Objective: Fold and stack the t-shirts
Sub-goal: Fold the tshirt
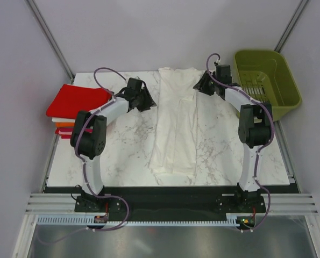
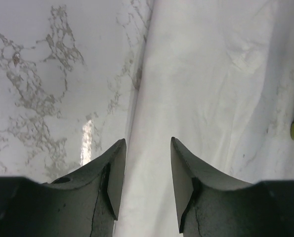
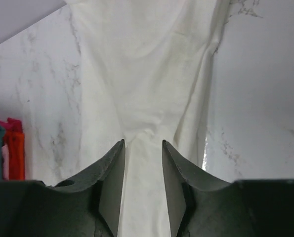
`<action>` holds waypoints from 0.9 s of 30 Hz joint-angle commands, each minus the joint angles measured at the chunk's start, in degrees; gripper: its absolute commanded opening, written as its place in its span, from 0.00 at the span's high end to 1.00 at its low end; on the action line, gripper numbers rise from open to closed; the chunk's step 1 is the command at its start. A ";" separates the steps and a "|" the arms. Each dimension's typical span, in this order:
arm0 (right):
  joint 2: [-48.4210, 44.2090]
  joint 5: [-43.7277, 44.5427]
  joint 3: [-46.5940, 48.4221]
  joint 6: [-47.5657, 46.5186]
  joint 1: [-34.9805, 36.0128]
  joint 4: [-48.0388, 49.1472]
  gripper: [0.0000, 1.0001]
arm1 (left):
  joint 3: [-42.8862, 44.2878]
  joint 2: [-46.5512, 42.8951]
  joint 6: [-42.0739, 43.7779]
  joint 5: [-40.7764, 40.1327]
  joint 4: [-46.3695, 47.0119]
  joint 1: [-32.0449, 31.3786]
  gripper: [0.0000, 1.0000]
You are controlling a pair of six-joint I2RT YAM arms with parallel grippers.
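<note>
T-shirt point(image 1: 174, 121) in white lies on the surface point(image 1: 122, 156) as a long strip running near to far. Left claw point(image 1: 147, 100) and right claw point(image 1: 201, 86), both open, flank its far end, one on each side, the right one nearer.

Large plain white cloth t-shirt point(image 1: 176, 123): unpatterned. Folded red cloth t-shirt point(image 1: 76, 99) tops the stack, and a folded orange cloth t-shirt point(image 1: 64, 124) shows beneath. White marble-effect tabletop point(image 1: 122, 150): grey veining. Rectangular plastic basket point(image 1: 267, 80): olive-green.
</note>
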 commanded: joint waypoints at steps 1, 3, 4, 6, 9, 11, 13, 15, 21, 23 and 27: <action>-5.30 -4.88 -3.67 0.11 -0.04 5.25 0.59 | -3.16 -8.87 3.74 -1.97 -0.25 -2.47 0.51; -4.43 -6.99 -4.02 0.99 0.05 5.51 0.70 | -5.70 -11.85 2.87 -1.63 -0.43 -4.84 0.52; -4.07 -7.44 -4.46 1.43 -0.04 5.77 0.79 | -6.41 -12.57 2.61 -1.02 -0.43 -5.89 0.53; -2.76 -9.27 -5.25 2.66 -0.04 6.56 0.88 | -7.90 -14.15 1.90 -1.10 -0.34 -10.19 0.53; -0.30 -10.95 -5.26 3.98 -0.13 8.93 1.00 | -8.79 -14.43 0.76 -1.01 -0.43 -16.52 0.54; 1.72 -11.66 -5.34 4.68 -0.65 9.73 1.00 | -9.14 -14.25 -0.38 0.30 -0.43 -19.85 0.54; 3.13 -12.18 -5.52 5.21 -1.27 10.43 1.00 | -9.84 -13.81 -1.00 1.27 0.00 -21.71 0.55; 5.06 -12.45 -5.69 5.48 -1.71 11.22 1.00 | -9.93 -13.37 -1.09 1.45 0.01 -24.26 0.55; 9.81 -13.15 -5.34 6.53 -2.85 12.89 1.00 | -9.76 -10.30 -2.32 4.18 0.44 -29.10 0.55; 11.39 -13.85 -5.43 7.67 -3.29 13.68 1.00 | -10.37 -8.98 -2.76 4.70 1.76 -30.67 0.55; 12.63 -14.38 -6.04 8.11 -3.29 15.44 1.00 | -13.17 -6.78 -4.42 6.11 3.16 -32.61 0.57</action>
